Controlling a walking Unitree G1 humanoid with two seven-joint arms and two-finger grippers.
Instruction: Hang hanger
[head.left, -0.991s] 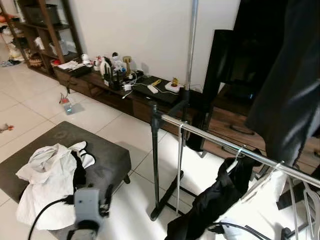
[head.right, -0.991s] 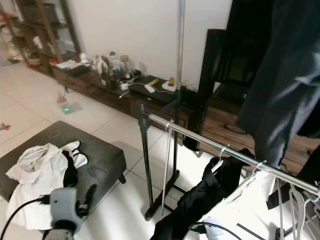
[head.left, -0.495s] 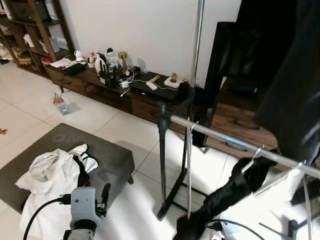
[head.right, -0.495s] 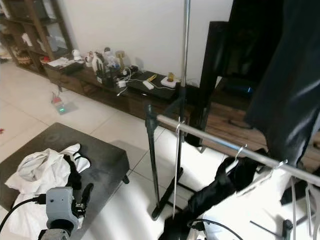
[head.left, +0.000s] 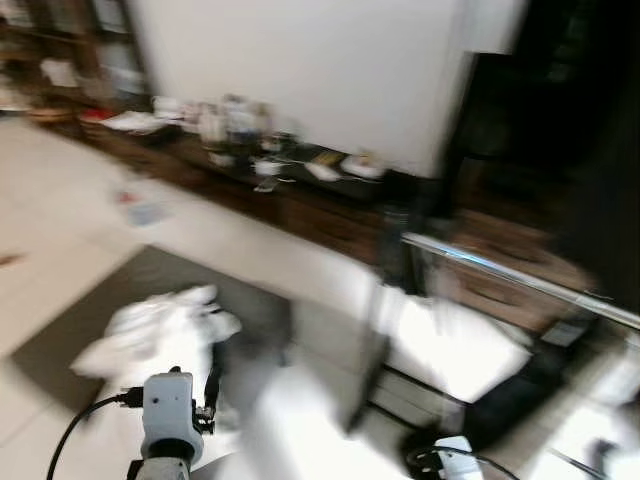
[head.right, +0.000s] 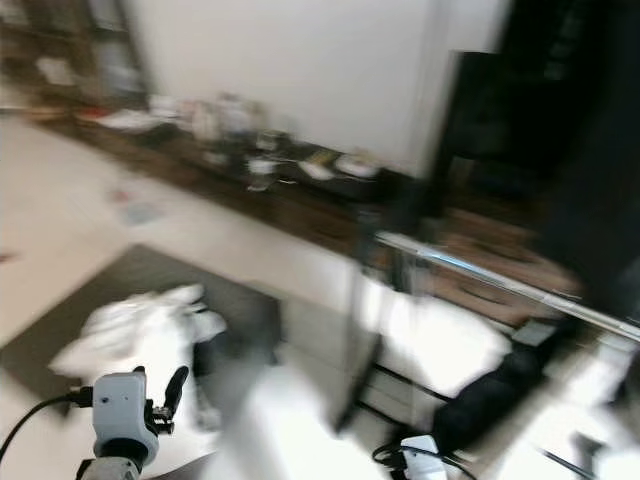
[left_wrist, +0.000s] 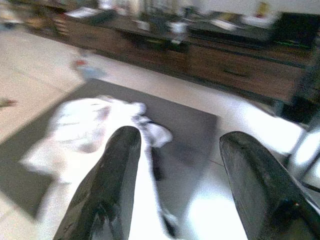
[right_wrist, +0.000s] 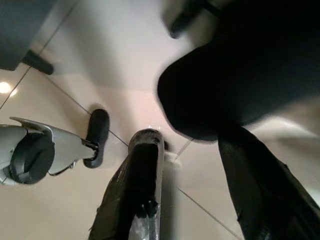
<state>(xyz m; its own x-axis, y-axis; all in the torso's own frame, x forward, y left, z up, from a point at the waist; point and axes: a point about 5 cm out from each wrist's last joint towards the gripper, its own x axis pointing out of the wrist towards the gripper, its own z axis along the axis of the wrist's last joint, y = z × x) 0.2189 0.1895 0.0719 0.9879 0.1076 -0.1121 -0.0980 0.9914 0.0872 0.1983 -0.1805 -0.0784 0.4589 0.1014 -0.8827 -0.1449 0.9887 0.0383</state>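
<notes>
Hovering low with fingers spread and empty, left gripper faces white clothes piled on the grey ottoman; right gripper open above floor; rail blurred, hanger indistinguishable.

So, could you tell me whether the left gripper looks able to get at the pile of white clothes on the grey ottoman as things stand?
Probably yes: the left gripper is open and points at the pile of white clothes on the grey ottoman, with nothing between them.
</notes>
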